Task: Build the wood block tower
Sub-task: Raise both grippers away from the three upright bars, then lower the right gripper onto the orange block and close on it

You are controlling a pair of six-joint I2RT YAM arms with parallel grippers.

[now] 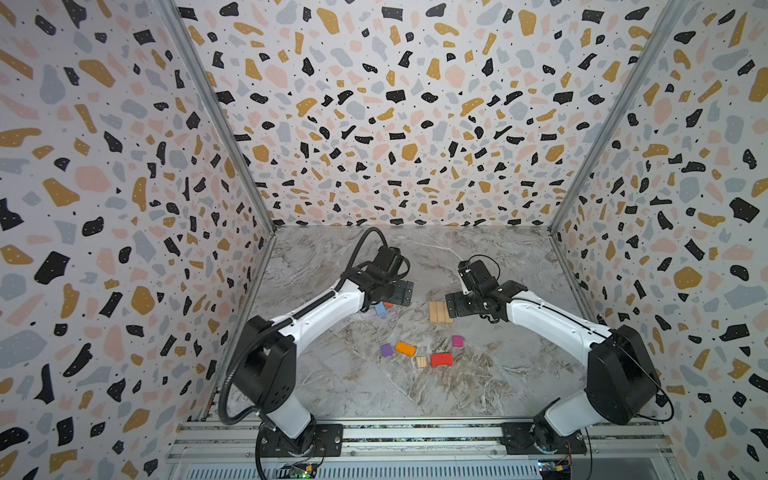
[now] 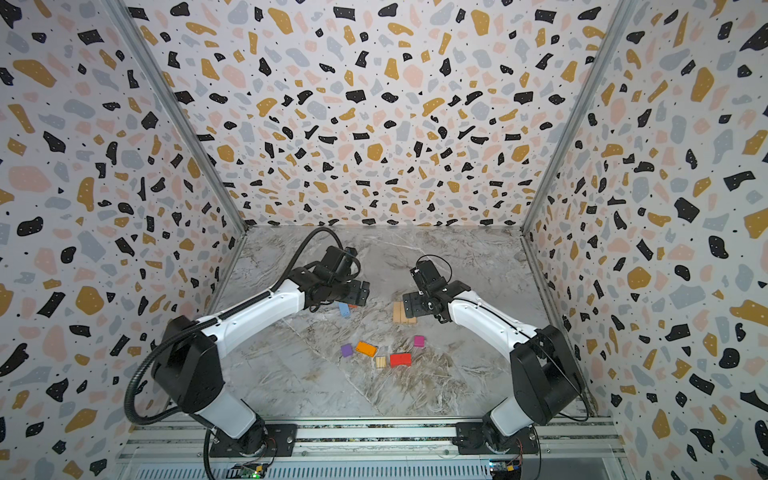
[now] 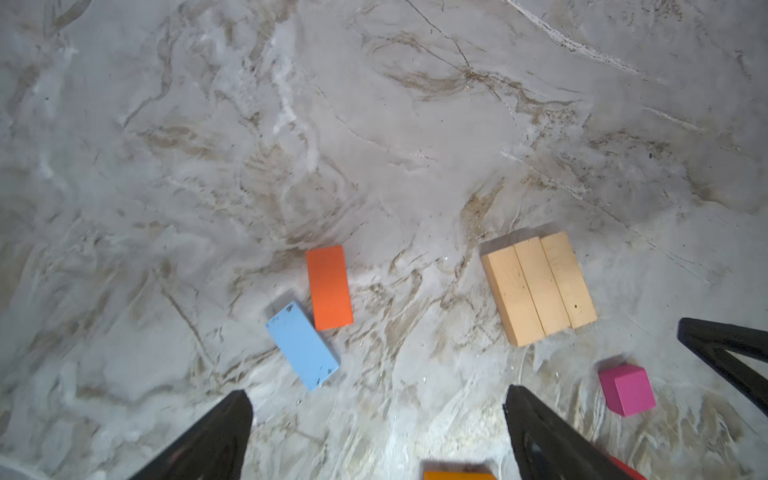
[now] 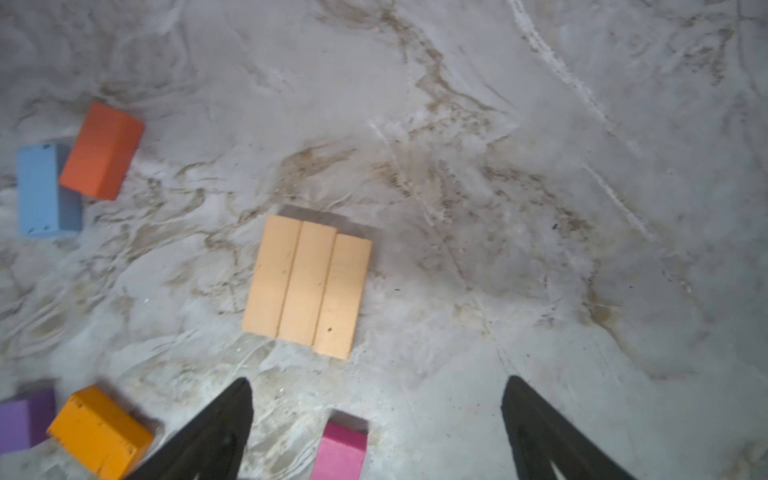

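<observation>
Three tan planks (image 1: 440, 311) (image 4: 307, 284) lie flat side by side on the marble floor, with nothing on top. My right gripper (image 4: 379, 381) hovers open just beside them, empty. A blue block (image 3: 302, 345) and an orange-red block (image 3: 329, 286) lie touching at a corner below my left gripper (image 3: 378, 392), which is open and empty. Nearer the front lie a purple cube (image 1: 386, 350), a yellow-orange block (image 1: 405, 348), a small tan block (image 1: 421, 361), a red block (image 1: 441, 359) and a pink cube (image 1: 457, 341). No stacked tower shows.
Patterned walls (image 1: 124, 208) close in the marble floor (image 1: 478, 257) on three sides. A metal rail (image 1: 415, 432) with both arm bases runs along the front edge. The left arm's cable (image 1: 365, 237) loops above its wrist.
</observation>
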